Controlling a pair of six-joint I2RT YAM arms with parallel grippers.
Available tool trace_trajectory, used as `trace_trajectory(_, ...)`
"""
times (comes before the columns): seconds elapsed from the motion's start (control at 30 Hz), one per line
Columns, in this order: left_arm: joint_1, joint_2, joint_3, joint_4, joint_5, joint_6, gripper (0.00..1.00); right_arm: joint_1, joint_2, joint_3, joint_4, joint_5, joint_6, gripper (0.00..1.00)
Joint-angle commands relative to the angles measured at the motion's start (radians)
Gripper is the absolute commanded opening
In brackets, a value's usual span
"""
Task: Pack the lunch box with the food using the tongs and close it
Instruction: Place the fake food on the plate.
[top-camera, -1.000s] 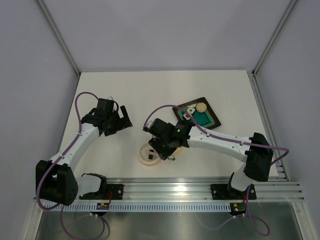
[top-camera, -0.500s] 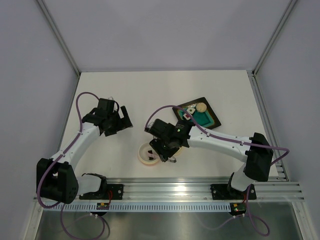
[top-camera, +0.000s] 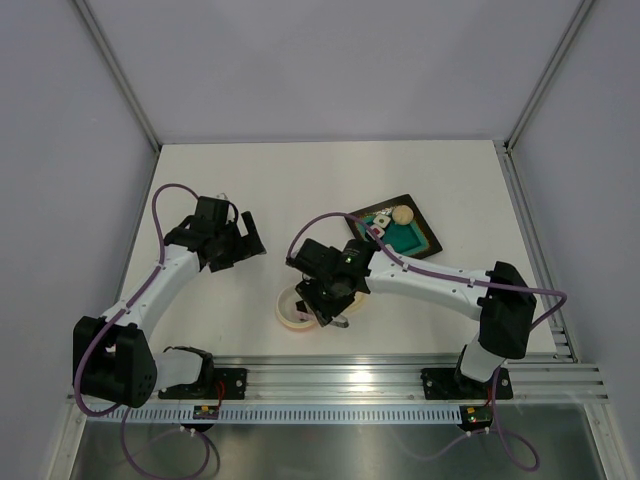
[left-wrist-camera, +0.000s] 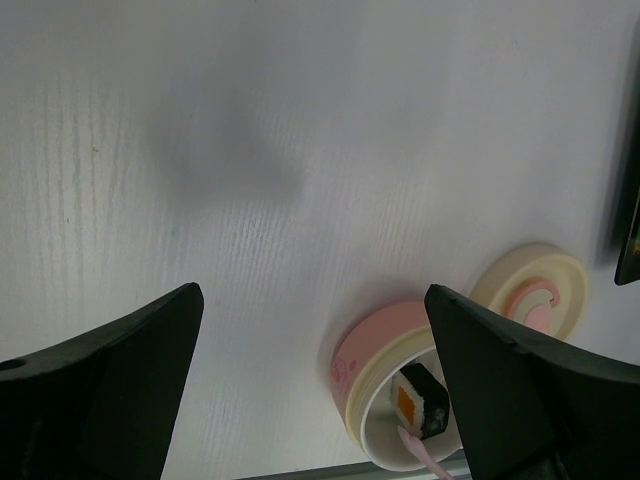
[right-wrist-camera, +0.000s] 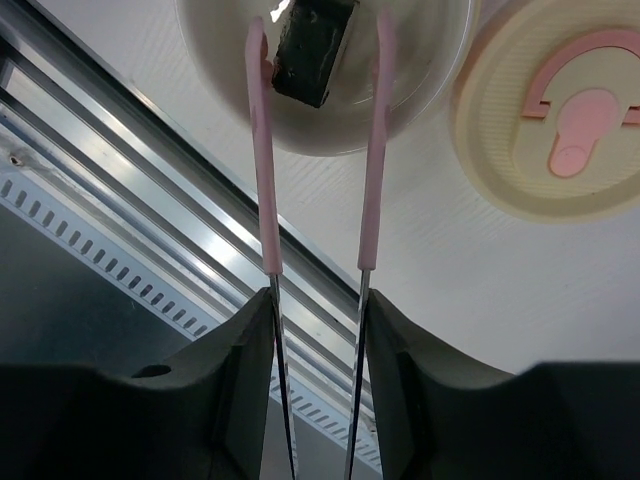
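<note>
Right gripper (right-wrist-camera: 318, 310) clamped on tongs (right-wrist-camera: 262, 150); tips straddle food piece (right-wrist-camera: 312, 55) in lunch box (right-wrist-camera: 420, 90), near bench (top-camera: 300, 180) front edge. Left gripper (left-wrist-camera: 312, 300) wide open, empty.

Pink tongs (right-wrist-camera: 265, 180), tips astride a dark food piece (right-wrist-camera: 315, 50) in the lunch box (right-wrist-camera: 420, 85) (lid (right-wrist-camera: 560, 130) just beside)

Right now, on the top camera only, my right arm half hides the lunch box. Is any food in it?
Observer: Yes. The right wrist view shows one dark food piece lying in the lunch box, between the tips of the tongs.
Operator: And the lid? I cannot find it.
Observer: The lid lies close beside the lunch box, pink mark up, not on it.
</note>
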Motion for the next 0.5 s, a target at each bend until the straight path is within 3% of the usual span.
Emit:
trace_trajectory(0.0, 0.004, -0.002, 0.01, 0.041, 0.014, 0.014, 0.98, 0.011, 0.004, 0.046, -0.003, -0.014, 0.008, 0.45)
trace_trajectory(0.33, 0.004, -0.002, 0.009, 0.041, 0.018, 0.012, 0.98, 0.011, -0.023, 0.057, 0.022, -0.027, 0.003, 0.03)
trace_trajectory(0.47, 0.004, -0.004, 0.01, 0.038, 0.017, 0.012, 0.98, 0.013, -0.034, 0.052, 0.058, -0.059, 0.001, 0.0)
